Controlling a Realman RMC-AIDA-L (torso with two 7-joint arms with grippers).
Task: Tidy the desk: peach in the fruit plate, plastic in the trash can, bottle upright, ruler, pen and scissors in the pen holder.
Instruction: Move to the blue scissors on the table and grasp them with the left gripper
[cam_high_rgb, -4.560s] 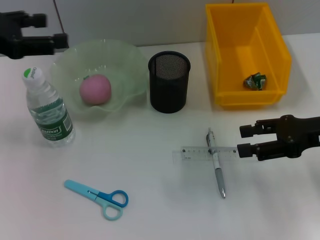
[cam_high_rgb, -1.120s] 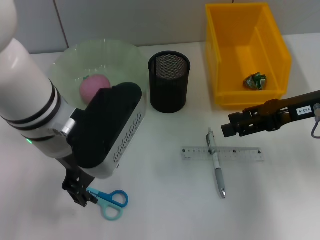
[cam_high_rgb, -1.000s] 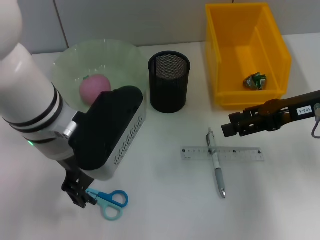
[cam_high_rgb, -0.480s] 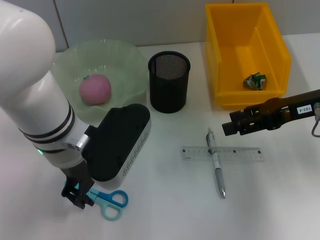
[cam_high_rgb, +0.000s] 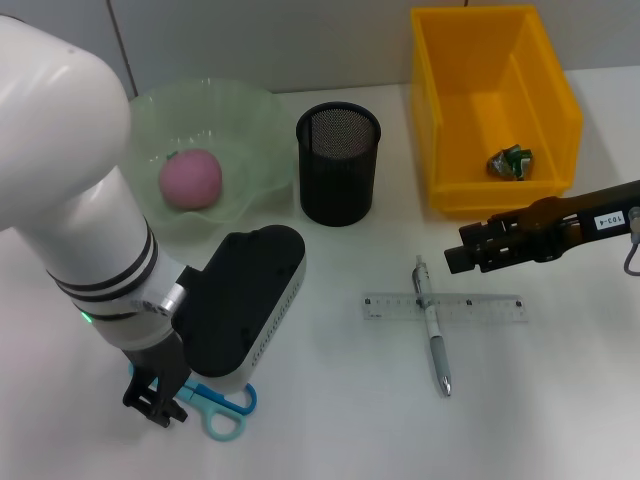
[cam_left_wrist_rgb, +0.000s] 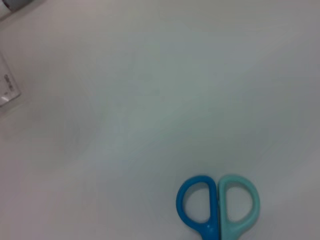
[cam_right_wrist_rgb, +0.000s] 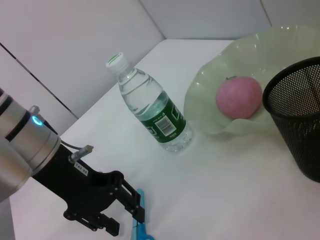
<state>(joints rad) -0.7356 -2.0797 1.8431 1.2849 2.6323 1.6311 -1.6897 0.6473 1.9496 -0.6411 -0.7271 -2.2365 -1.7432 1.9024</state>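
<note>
The blue scissors (cam_high_rgb: 226, 409) lie near the table's front edge, handles showing (cam_left_wrist_rgb: 218, 207). My left gripper (cam_high_rgb: 158, 405) hangs low over their blades; in the right wrist view it (cam_right_wrist_rgb: 125, 220) stands open beside the blade (cam_right_wrist_rgb: 139, 200). A pink peach (cam_high_rgb: 190, 179) rests in the green fruit plate (cam_high_rgb: 255, 120). The bottle (cam_right_wrist_rgb: 150, 112) stands upright, hidden behind my left arm in the head view. A clear ruler (cam_high_rgb: 480, 307) lies under the pen (cam_high_rgb: 432, 335). The black mesh pen holder (cam_high_rgb: 338, 165) stands mid-table. My right gripper (cam_high_rgb: 453, 259) hovers above the ruler's right half. The plastic (cam_high_rgb: 510, 162) lies in the yellow trash can (cam_high_rgb: 560, 110).
My bulky white left arm (cam_high_rgb: 80, 200) covers the table's left side. The ruler's corner (cam_left_wrist_rgb: 7, 90) shows at the edge of the left wrist view. White tabletop lies between the scissors and the pen.
My left arm came from the far left to the scissors and has slid toward the front edge, now hiding the bottle. My right gripper shifted slightly sideways earlier and has stayed still since.
</note>
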